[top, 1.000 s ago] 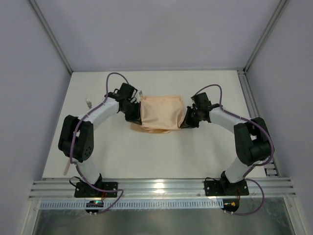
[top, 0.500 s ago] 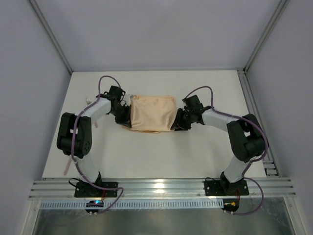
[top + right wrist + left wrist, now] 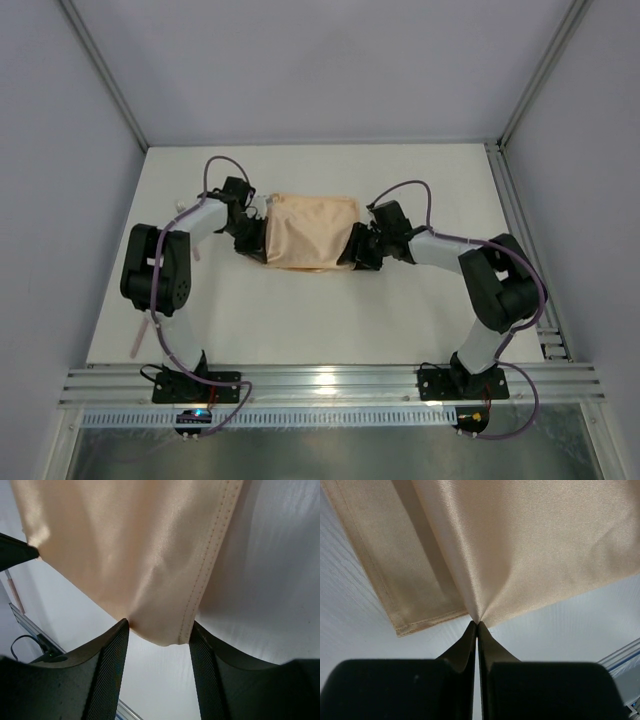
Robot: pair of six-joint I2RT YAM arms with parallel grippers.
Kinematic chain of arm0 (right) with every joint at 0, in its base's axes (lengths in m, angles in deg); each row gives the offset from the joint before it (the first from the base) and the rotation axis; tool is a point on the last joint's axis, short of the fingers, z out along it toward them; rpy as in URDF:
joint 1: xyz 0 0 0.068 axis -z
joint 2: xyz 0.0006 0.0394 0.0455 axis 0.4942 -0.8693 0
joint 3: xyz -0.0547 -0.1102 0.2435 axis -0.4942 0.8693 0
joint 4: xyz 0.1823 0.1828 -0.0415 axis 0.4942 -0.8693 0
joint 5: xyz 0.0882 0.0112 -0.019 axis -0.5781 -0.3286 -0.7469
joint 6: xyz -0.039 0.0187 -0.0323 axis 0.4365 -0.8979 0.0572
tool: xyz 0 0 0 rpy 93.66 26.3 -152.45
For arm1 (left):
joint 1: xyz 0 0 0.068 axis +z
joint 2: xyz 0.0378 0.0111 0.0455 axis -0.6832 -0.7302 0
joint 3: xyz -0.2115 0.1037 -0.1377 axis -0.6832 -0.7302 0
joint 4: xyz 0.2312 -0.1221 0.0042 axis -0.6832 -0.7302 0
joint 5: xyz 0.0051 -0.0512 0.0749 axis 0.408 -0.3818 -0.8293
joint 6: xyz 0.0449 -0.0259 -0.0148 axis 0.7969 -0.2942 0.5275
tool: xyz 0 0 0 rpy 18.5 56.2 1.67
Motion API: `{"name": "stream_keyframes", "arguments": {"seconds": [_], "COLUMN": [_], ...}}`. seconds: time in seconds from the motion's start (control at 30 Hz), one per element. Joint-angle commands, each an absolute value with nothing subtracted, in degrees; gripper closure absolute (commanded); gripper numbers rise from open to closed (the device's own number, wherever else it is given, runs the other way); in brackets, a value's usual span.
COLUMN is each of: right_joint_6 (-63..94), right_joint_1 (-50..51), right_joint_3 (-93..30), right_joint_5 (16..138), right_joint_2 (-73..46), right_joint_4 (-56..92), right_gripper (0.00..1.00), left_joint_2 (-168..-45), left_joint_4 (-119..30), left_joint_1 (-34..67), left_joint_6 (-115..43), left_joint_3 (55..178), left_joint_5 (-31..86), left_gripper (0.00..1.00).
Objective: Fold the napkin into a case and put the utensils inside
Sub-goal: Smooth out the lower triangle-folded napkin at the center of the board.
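A slim pale pink stick utensil [image 3: 135, 342] lies near the left edge of the white table [image 3: 300, 320], well apart from the cloth. The left gripper [image 3: 477, 625] pinches the left edge of the folded peach-orange cloth napkin [image 3: 308, 232], which lies mid-table with its slightly longer side running left to right. The right gripper [image 3: 159, 630] stands spread, the napkin's hemmed right corner between its fingers.
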State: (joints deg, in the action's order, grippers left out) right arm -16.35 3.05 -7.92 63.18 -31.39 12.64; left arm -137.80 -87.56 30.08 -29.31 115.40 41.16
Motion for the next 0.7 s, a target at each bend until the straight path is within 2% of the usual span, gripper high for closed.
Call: {"name": "stream_keyframes", "arguments": {"seconds": [0.0,0.1,0.23,0.37,0.4,0.47,0.67], "right_joint_6": [-20.1,-20.6,-17.1,-11.2,-10.1,-7.6,-3.9], "right_joint_1": [2.9,2.9,2.8,2.6,2.2,1.1,-7.2], "right_joint_3": [-8.4,-9.9,-6.9,-8.4,-8.9,-10.8,-19.9], "right_joint_5": [65.2,68.8,78.1,84.8,87.2,87.7,86.3], "right_joint_2": [-32.5,-32.1,-24.1,-18.6,-18.2,-17.8,-24.9], "right_joint_4": [19.5,14.6,12.7,7.9,7.4,6.9,6.8], "right_gripper": [0.44,0.44,0.44,0.44,0.43,0.43,0.43], "left_joint_2": [-137.0,-137.1,-136.5,-135.3,-134.5,-133.7,-132.6], "left_joint_4": [-88.0,-88.8,-89.2,-89.1,-89.1,-89.1,-88.6], "left_joint_1": [30.8,30.9,30.9,31.9,33.0,34.2,36.9], "left_joint_6": [-28.1,-27.9,-27.9,-28.2,-28.5,-29.2,-28.2], "left_joint_3": [117.3,118.2,118.6,119.4,119.7,120.5,121.2], "left_joint_5": [41.6,41.6,41.2,40.5,40.3,39.6,32.2], "left_gripper": [1.0,1.0,0.95,0.76,0.68,0.61,0.58]}}
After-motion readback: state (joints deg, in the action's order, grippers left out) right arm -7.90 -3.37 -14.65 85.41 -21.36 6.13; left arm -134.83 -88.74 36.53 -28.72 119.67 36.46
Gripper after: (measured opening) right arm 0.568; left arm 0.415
